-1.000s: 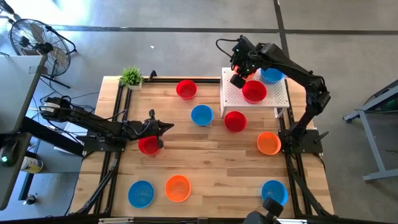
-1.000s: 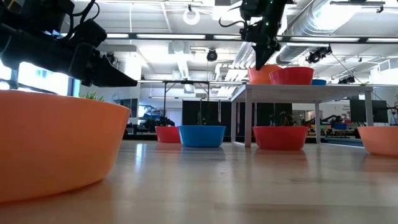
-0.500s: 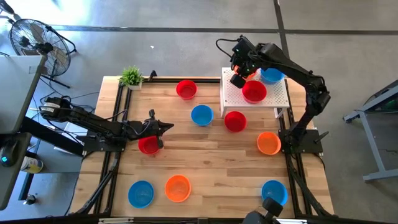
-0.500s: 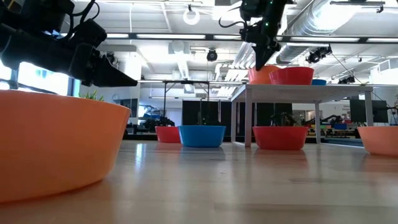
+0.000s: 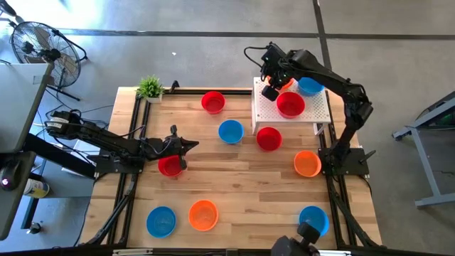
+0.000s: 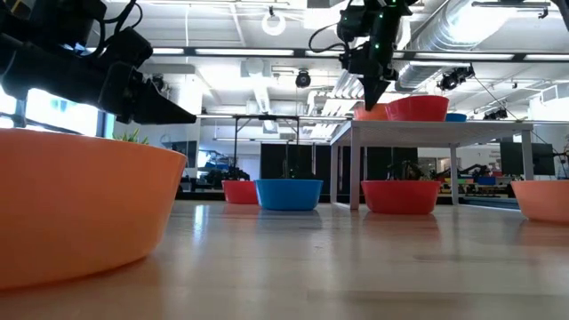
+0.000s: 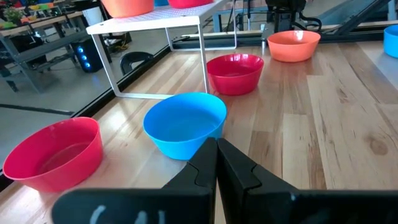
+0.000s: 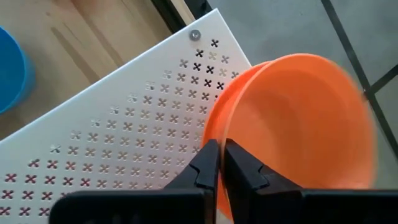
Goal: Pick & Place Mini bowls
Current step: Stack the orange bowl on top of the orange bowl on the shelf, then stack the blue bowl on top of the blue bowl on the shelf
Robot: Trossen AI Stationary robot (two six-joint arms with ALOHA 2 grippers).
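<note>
Right gripper (image 8: 216,163) has lowered slightly since earlier frame; fingers pinch rim of orange bowl (image 8: 292,130), barely parted, over white stand (image 8: 124,130). Left gripper (image 7: 217,163) closed, empty, waiting. Stand holds red bowl (image 5: 290,104), blue bowl (image 5: 311,87); roughly nine remain on table (image 5: 234,171).

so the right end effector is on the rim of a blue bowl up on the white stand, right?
Not blue: the bowl that the right end effector pinches by the rim is orange, as the right wrist view shows. The rest holds: it sits on the white stand.
</note>
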